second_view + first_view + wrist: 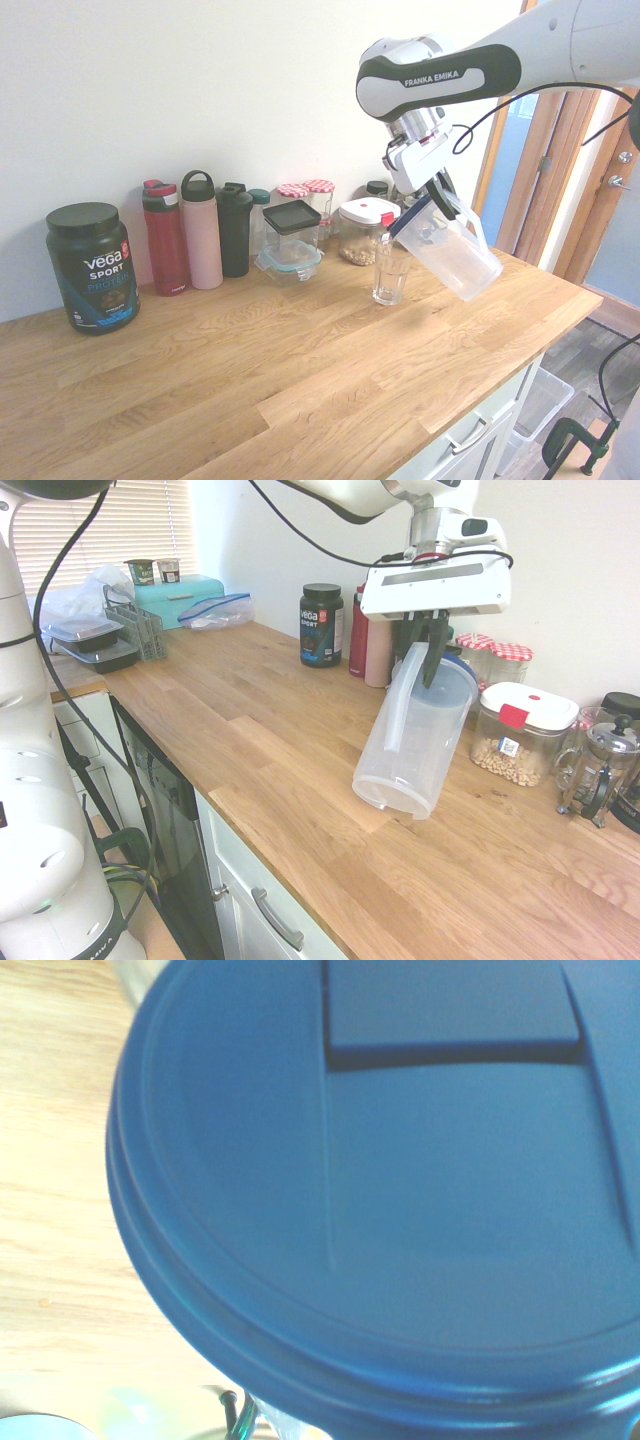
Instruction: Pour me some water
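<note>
"Blue-lidded, frosted plastic jug [415, 770], tilted. And the claw [427, 672]?"

"Shut on its handle [402, 705]."

"Water?"

"Can't tell if the jug holds any."

"Below the claw?"

"White-lidded clear container [485, 732] of tan pieces [500, 763]; clear glass tumbler [388, 284], upright near the jug's lid [412, 214]."

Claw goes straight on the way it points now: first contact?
Probably the wooden countertop, with the lower end of the tilted jug touching first, since the claw grips its handle. Depth is unclear, so I can't rule out brushing the glass tumbler.
</note>
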You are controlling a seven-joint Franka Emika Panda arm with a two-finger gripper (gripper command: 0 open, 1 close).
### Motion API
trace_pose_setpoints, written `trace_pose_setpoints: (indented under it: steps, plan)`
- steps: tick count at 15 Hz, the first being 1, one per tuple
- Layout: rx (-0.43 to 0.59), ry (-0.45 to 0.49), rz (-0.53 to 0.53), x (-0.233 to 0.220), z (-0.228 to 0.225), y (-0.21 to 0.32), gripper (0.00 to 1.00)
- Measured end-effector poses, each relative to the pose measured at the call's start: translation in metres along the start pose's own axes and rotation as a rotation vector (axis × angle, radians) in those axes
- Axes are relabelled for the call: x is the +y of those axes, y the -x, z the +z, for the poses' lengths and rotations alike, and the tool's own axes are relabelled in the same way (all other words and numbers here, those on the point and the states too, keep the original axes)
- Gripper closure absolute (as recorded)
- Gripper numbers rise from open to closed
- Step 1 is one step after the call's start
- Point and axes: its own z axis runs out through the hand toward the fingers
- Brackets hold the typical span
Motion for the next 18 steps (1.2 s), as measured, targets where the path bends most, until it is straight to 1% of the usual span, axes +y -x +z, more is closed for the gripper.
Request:
trace_pose_setpoints:
  steps: [5, 9, 11, 13, 15, 18]
  plan:
    - [-0.009, 0.007, -0.002, -0.003, 0.0, -0.003, 1.0]
    - [-0.002, -0.011, -0.018, -0.005, -0.002, -0.003, 1.0]
    - [0.013, -0.032, -0.035, 0.006, 0.005, -0.006, 1.0]
    - [0.042, -0.103, -0.053, 0.03, 0.02, -0.001, 1.0]
    - [0.09, -0.195, -0.058, 0.067, 0.036, 0.008, 1.0]
    - [0.157, -0.323, -0.031, 0.122, 0.073, 0.027, 1.0]
